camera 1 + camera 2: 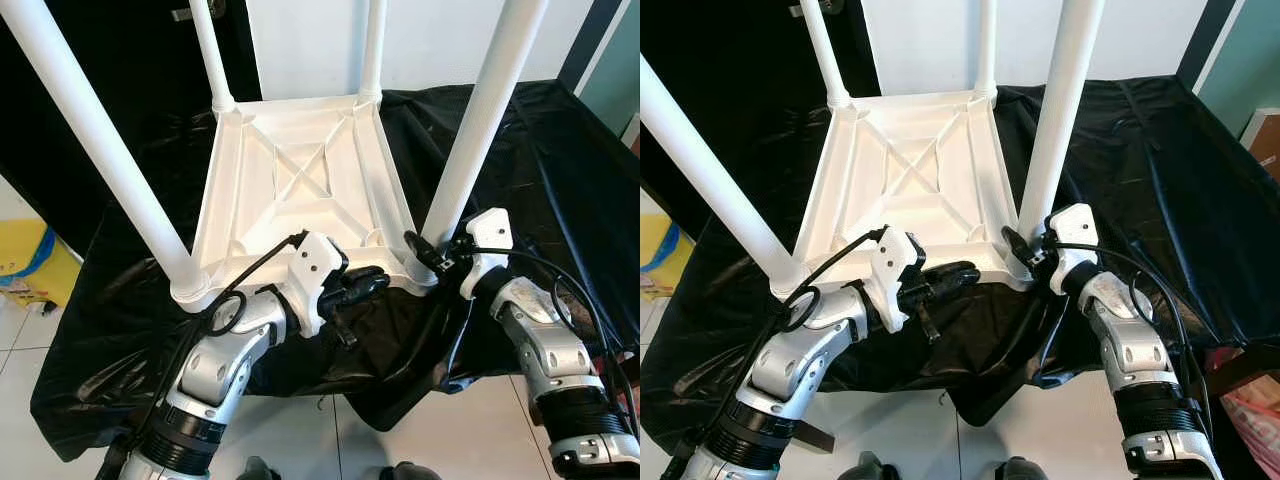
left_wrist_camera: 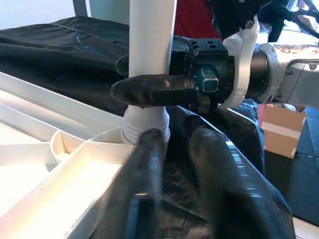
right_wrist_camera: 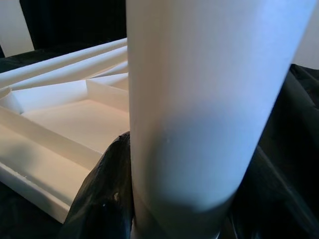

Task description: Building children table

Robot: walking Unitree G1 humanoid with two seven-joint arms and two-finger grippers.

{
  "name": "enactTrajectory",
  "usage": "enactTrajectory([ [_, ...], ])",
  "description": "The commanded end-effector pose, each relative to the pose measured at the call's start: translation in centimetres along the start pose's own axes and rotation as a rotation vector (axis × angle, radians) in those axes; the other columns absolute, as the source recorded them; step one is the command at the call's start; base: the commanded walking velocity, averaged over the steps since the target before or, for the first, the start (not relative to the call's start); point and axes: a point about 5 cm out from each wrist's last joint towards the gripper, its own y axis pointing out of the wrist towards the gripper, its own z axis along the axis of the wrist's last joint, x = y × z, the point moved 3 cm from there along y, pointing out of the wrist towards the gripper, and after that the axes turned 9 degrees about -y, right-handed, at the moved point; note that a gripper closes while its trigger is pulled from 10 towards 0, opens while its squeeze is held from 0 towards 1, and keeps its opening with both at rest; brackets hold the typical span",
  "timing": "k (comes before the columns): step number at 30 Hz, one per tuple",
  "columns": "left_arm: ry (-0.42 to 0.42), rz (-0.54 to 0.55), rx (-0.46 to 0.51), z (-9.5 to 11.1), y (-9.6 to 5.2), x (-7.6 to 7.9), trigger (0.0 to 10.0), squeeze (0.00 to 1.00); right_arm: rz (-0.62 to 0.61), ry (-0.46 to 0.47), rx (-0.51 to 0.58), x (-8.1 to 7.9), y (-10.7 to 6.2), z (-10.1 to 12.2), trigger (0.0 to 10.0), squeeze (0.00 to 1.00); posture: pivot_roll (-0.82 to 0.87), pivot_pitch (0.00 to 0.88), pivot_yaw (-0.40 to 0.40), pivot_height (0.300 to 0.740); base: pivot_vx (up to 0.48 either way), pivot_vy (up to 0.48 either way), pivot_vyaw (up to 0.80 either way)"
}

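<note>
We see the white table top (image 1: 300,185) lying upside down on the black sheet (image 1: 520,150) with all four legs standing in its corner sockets, so we judge the build nearly done, perhaps only tightening and turning it upright left. Our right gripper (image 1: 428,252) is clamped round the base of the near right leg (image 1: 480,120). Our left gripper (image 1: 362,285) rests just beside the table's near edge, its fingers narrowly apart and holding nothing.

Bright, even daylight in sharp head views; left wrist foreground blurred, soft shadows.
</note>
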Motion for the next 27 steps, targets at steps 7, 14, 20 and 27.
enactTrajectory([
  [7, 0.014, -0.076, -0.031, -0.2, -0.1, 0.4, 10.0, 1.00, -0.071, 0.054, -0.090, -0.5, -0.8, -2.3, 10.0, 0.00, -0.14, 0.036, 0.047, 0.740, 0.000, 0.000, 0.00],
  [14, 0.051, -0.058, -0.056, -0.6, 0.0, 0.2, 10.0, 0.00, -0.198, 0.088, -0.113, -0.8, -0.8, -2.4, 10.0, 0.00, -0.15, 0.050, 0.056, 0.740, 0.000, 0.000, 0.00],
  [20, 0.055, -0.054, -0.065, -0.8, 0.1, 0.1, 10.0, 0.00, -0.398, 0.149, -0.171, -1.9, -0.7, -2.5, 10.0, 0.00, -0.16, 0.060, 0.061, 0.740, 0.000, 0.000, 0.00],
  [27, 0.062, -0.051, -0.060, -0.6, 0.4, -0.2, 10.0, 0.00, -0.619, 0.183, -0.228, -2.9, -0.4, -2.7, 10.0, 0.00, -0.16, 0.058, 0.073, 0.740, 0.000, 0.000, 0.00],
])
